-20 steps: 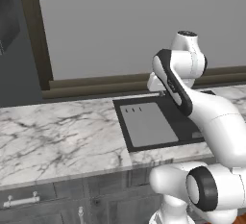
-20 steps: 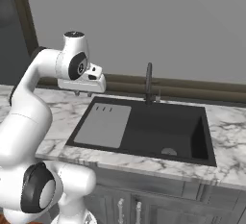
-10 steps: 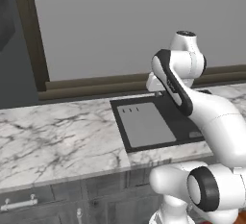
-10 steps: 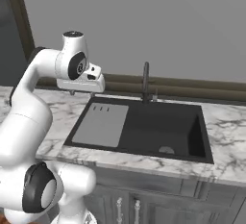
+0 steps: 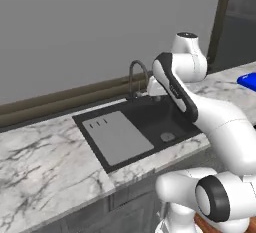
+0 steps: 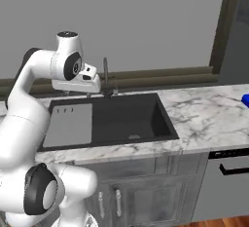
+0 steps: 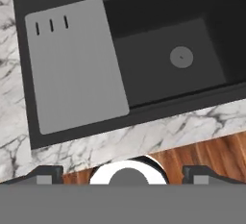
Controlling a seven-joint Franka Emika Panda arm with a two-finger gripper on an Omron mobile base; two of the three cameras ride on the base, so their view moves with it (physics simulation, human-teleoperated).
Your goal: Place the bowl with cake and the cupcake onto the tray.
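The white arm's two-finger hand hangs above the black sink basin, its 2 dark fingertips set wide apart with nothing between them (the hand is open). A grey ridged draining board lies just beside the basin, and a dark curved tap stands behind it. The flat bright blue tray rests on the white marble surface, well apart from the sink, at the far right.
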